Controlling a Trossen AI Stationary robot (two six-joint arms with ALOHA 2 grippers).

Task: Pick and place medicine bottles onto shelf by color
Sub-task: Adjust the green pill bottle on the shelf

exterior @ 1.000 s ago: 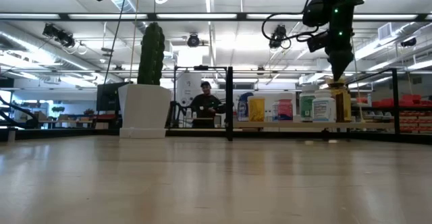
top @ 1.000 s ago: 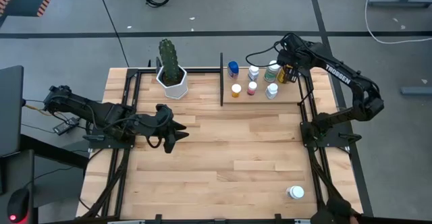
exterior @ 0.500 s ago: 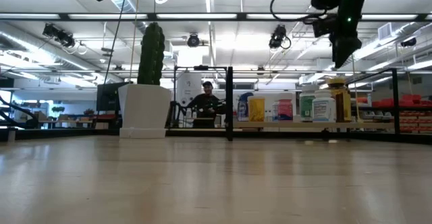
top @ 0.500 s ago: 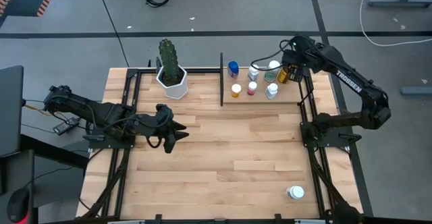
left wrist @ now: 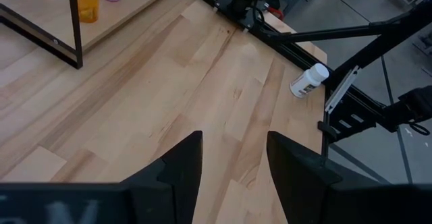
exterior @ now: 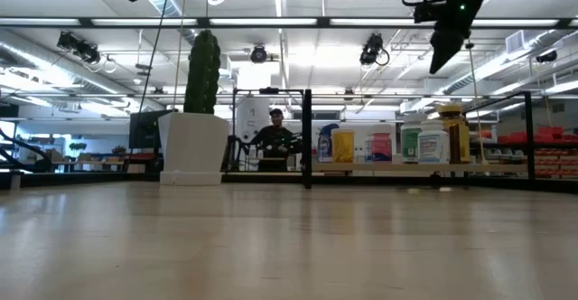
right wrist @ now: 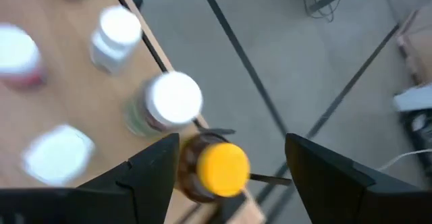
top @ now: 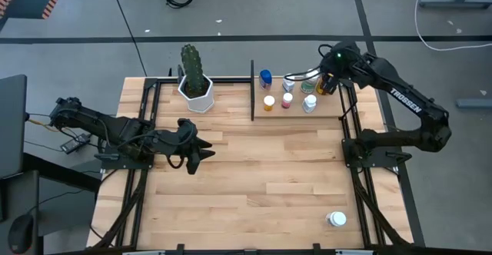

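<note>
Your amber bottle stands on the shelf, at its far right end beside a green bottle. Your right gripper hangs above it, fingers spread, empty. Left gripper waits half open over the table, empty.

My worktop was pale wood in smooth, lightly glossy planks. The shelf was matching light wood, framed by thin matt black metal posts. The medicine bottles looked like smooth plastic. My right claw had matt black fingers above a glossy yellow cap.
</note>
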